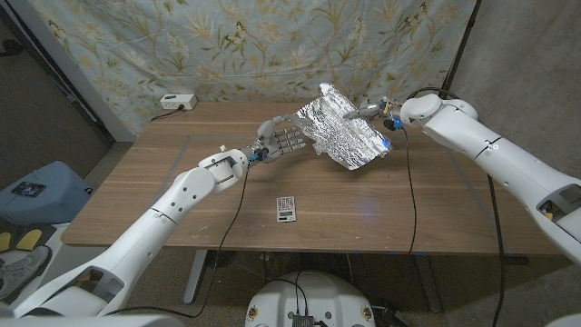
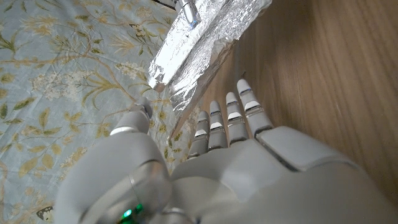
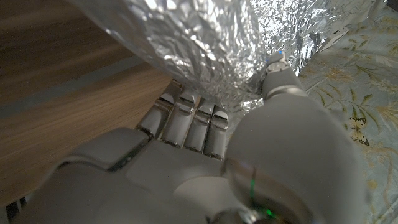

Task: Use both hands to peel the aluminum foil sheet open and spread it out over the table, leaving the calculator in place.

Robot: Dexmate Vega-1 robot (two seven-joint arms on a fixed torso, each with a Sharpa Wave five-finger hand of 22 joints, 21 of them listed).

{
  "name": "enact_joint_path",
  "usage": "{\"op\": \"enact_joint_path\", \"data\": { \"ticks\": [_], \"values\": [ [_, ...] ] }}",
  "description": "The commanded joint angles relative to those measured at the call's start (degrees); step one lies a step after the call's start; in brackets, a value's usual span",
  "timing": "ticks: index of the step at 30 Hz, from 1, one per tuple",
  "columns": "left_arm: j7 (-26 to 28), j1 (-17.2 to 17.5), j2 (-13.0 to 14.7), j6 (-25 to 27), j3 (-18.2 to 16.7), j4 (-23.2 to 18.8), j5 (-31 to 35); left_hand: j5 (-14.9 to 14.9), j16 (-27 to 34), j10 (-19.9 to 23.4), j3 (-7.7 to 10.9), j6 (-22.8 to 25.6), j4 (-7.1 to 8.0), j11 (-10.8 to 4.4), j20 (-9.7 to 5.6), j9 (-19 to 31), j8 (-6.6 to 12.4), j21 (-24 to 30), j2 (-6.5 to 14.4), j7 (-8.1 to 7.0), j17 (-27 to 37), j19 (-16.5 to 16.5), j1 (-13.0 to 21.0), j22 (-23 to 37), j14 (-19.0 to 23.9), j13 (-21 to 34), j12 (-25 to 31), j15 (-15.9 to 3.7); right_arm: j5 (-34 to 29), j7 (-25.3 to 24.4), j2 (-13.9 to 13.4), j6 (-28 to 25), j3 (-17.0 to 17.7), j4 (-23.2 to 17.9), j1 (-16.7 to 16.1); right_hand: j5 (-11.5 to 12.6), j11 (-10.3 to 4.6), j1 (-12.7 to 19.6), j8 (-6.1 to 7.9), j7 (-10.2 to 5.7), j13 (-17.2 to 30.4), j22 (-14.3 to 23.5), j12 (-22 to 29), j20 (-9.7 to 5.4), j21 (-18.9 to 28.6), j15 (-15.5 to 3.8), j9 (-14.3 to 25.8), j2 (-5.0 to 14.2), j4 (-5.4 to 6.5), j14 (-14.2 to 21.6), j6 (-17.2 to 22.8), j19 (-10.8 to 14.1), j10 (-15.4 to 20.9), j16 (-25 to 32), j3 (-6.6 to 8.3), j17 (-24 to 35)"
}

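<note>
The crinkled aluminum foil sheet (image 1: 343, 132) hangs tilted over the far middle of the table, still partly folded. My right hand (image 1: 370, 111) grips its far right edge; in the right wrist view the thumb (image 3: 278, 70) presses the foil (image 3: 205, 43) against the fingers (image 3: 186, 118). My left hand (image 1: 280, 141) reaches toward the foil's left edge with its fingers (image 2: 231, 118) stretched out and apart. In the left wrist view a corner of the foil (image 2: 193, 56) hangs between thumb and fingers, with no grip showing. The small grey calculator (image 1: 287, 208) lies near the table's front edge, apart from both hands.
A white socket box (image 1: 177, 100) sits at the table's (image 1: 182, 186) back left corner. A black cable (image 1: 409, 191) runs from the right wrist across the table to the front edge. A floral curtain (image 1: 227, 45) hangs behind.
</note>
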Motion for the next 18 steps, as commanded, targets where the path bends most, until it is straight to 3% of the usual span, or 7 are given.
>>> {"op": "enact_joint_path", "data": {
  "ticks": [1,18],
  "values": [
    [2.38,-2.10,-1.88,1.59,0.83,1.85,-0.31,0.56,0.44,0.95,-0.21,0.77,-0.09,-0.06,-0.07,0.11,0.61,0.67,-0.12,0.02,0.09,1.07,0.86,0.11,1.15,0.32,0.43,-0.17,1.72,0.53,0.57,0.53,0.15,0.36,0.54,-0.15,-0.30,1.48,-0.07,0.39,2.76,0.21,0.90,0.04,0.33,-6.04,0.07,2.46,0.23,2.38,0.38,0.45,0.89,-0.07,-0.04,0.23],
    [3.30,-5.00,-5.56,2.55,3.07,3.52,0.74,0.75,0.61,2.15,-0.51,1.21,-0.26,-0.92,-0.25,0.10,0.53,1.01,-0.53,-0.19,0.11,2.45,2.09,0.10,2.66,0.64,0.77,-1.17,3.33,0.38,0.78,1.39,0.29,-1.04,0.06,-0.24,0.02,1.67,-0.31,0.60,2.97,0.23,1.21,0.05,0.30,-6.11,0.13,2.95,0.16,2.76,0.44,0.65,0.86,-0.14,-0.11,0.32]
  ]
}}
